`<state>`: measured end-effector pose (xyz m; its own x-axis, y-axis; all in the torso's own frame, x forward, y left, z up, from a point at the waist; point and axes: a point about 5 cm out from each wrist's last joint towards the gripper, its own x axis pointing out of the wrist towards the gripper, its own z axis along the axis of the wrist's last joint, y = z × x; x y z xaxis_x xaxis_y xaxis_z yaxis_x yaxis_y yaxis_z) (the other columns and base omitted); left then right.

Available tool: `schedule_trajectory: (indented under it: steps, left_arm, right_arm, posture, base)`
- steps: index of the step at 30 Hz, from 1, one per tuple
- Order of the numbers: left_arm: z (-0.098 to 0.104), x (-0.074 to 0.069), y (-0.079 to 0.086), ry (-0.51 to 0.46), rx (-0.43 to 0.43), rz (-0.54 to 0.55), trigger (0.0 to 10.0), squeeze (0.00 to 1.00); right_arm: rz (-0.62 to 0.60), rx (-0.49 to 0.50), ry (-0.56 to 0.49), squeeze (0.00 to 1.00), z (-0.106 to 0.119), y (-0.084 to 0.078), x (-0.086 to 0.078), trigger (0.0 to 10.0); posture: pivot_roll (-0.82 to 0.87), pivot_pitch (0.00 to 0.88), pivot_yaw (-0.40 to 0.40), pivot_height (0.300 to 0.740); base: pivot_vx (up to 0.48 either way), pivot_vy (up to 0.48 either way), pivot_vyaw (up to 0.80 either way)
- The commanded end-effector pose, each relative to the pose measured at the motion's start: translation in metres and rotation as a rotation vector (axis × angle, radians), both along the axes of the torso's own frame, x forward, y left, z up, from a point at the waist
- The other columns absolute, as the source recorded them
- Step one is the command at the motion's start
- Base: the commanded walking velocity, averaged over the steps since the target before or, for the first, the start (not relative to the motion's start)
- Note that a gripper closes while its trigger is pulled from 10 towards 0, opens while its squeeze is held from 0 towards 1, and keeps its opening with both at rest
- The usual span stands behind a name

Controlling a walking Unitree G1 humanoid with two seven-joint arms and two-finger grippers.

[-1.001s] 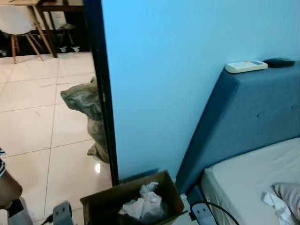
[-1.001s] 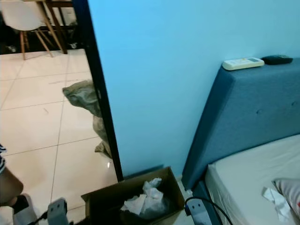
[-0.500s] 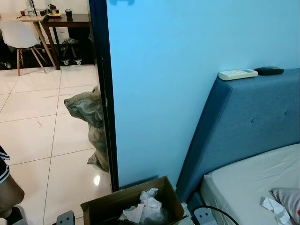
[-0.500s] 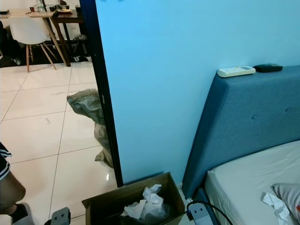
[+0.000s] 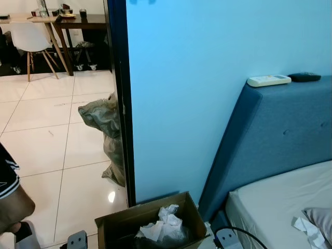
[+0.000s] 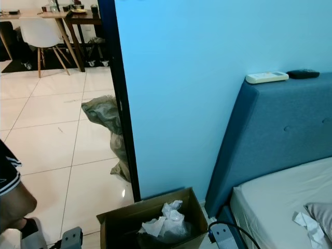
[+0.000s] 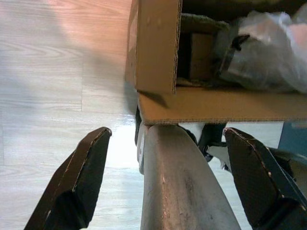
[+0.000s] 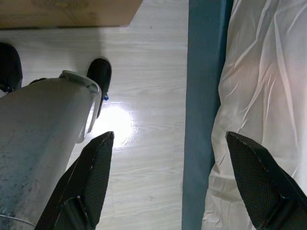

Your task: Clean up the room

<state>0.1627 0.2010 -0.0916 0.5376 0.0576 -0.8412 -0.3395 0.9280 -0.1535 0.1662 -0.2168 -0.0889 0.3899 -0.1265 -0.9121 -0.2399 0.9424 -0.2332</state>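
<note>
Against the light blue wall (image 5: pixel 207 78), the whole scene is seen shifted slightly compared with a second ago, a camera movement; the person's leg (image 5: pixel 11 199) at the left edge is seen further into view. A blue upholstered headboard (image 5: pixel 275 129) is set against the wall, with the bed's pale mattress (image 5: pixel 275 202) below it. White floor tiles (image 5: pixel 46 135) are seen beyond the dark door frame (image 5: pixel 123 104), where a grey-green bag (image 5: pixel 106 135) is slumped. An open cardboard box (image 5: pixel 150 225) holding crumpled paper (image 5: pixel 165 228) stands on the floor beside the bed. A white remote (image 5: pixel 268 80) and a dark object (image 5: pixel 304 77) rest on the headboard. The left pincer (image 7: pixel 165 177) and right pincer (image 8: pixel 165 177) are spread wide, nothing held. No writing can be read.
</note>
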Motion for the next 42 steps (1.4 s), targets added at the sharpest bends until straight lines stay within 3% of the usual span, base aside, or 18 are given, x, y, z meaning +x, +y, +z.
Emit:
schedule_trajectory:
  steps: [1, 22, 30, 42]
  left_arm:
    - [-0.002, -0.004, -0.002, 0.019, -0.006, -0.005, 10.0, 0.00]
    - [-0.003, -0.003, -0.008, 0.024, -0.007, -0.050, 10.0, 0.00]
    - [-0.005, -0.010, -0.007, 0.051, 0.001, -0.079, 10.0, 0.00]
    - [-0.005, -0.009, -0.013, 0.032, -0.029, -0.123, 10.0, 0.00]
  right_arm:
    - [0.009, -0.015, 0.010, 0.00, -0.001, -0.003, -0.003, 10.0]
    - [0.020, -0.012, 0.028, 0.00, -0.005, 0.010, -0.008, 10.0]
    - [0.028, -0.009, 0.035, 0.00, -0.007, 0.015, -0.011, 10.0]
    - [0.034, -0.011, 0.034, 0.00, -0.007, 0.015, -0.011, 10.0]
  posture:
    - [0.01, 0.000, -0.048, 0.740]
    - [0.01, 0.000, -0.038, 0.740]
    - [0.01, 0.000, -0.034, 0.740]
    - [0.00, 0.000, -0.035, 0.740]
  base:
    - [-0.285, 0.000, 0.00]
    - [-0.286, 0.000, 0.00]
    - [0.000, 0.000, 0.00]
    - [0.000, 0.000, 0.00]
